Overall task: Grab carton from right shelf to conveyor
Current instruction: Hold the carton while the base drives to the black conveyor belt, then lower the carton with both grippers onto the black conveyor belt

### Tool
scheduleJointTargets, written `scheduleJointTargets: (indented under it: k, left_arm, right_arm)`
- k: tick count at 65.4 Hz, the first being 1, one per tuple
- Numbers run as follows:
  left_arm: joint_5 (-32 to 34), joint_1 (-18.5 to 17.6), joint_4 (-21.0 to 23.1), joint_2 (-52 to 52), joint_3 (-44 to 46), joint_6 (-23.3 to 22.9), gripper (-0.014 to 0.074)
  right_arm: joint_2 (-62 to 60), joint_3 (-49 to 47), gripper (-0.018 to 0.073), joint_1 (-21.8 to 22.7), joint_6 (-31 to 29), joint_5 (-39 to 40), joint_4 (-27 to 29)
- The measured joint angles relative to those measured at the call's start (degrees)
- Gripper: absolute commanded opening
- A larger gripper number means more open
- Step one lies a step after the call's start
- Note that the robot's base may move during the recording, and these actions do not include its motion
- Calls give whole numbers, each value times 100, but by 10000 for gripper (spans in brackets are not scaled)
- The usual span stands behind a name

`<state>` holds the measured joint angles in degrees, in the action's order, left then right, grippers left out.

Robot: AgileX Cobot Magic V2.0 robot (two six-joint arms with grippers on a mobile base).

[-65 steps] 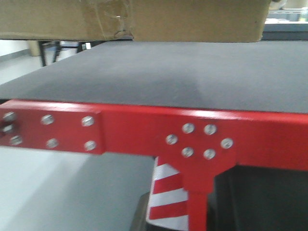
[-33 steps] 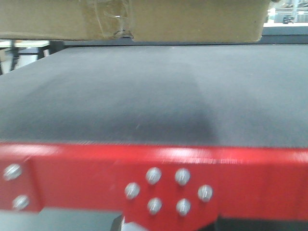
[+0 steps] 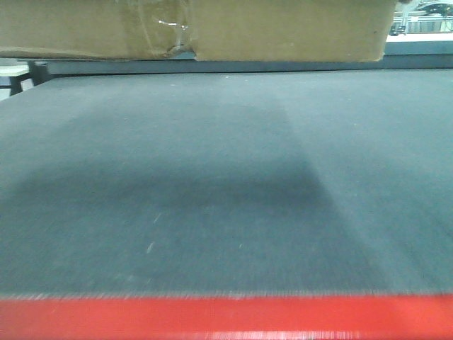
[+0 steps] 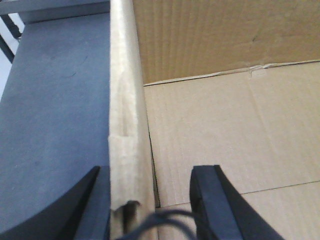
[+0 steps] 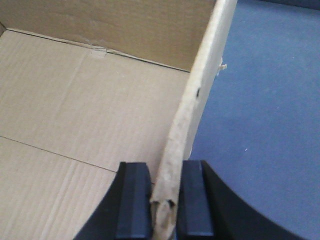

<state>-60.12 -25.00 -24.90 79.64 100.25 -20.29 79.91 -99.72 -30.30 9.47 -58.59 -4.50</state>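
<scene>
The brown carton (image 3: 212,28) hangs across the top of the front view, above the dark grey conveyor belt (image 3: 212,177) with its red front edge (image 3: 212,322). Clear tape covers a torn seam on its front face. My left gripper (image 4: 150,170) straddles the carton's left wall (image 4: 125,100). The outer finger lies against the wall and the inner finger (image 4: 207,200) stands apart from it. My right gripper (image 5: 163,165) is shut on the carton's right wall (image 5: 200,90). The carton's open inside (image 5: 75,100) shows in both wrist views. The right shelf is out of view.
The belt lies under both sides of the carton, in the left wrist view (image 4: 50,100) and the right wrist view (image 5: 260,100). A dark frame bar (image 3: 212,67) runs behind the belt. A pale floor strip shows at far left (image 3: 10,78).
The view has moved forward over the conveyor: the red edge sank from mid-frame to the bottom and the belt fills the frame. The carton stays at the top, still held.
</scene>
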Motion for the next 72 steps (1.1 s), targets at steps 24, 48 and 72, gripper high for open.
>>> scheduleJointTargets:
  k: [24,48,72]
  left_arm:
    - [0,0,0,0,0,0,-9]
    - [0,0,0,0,0,0,-9]
    - [0,0,0,0,0,0,-9]
  right_arm:
    - [0,0,-67,0,0,0,0]
    - [0,0,-67,0,0,0,0]
    - [0,0,-67,0,0,0,0]
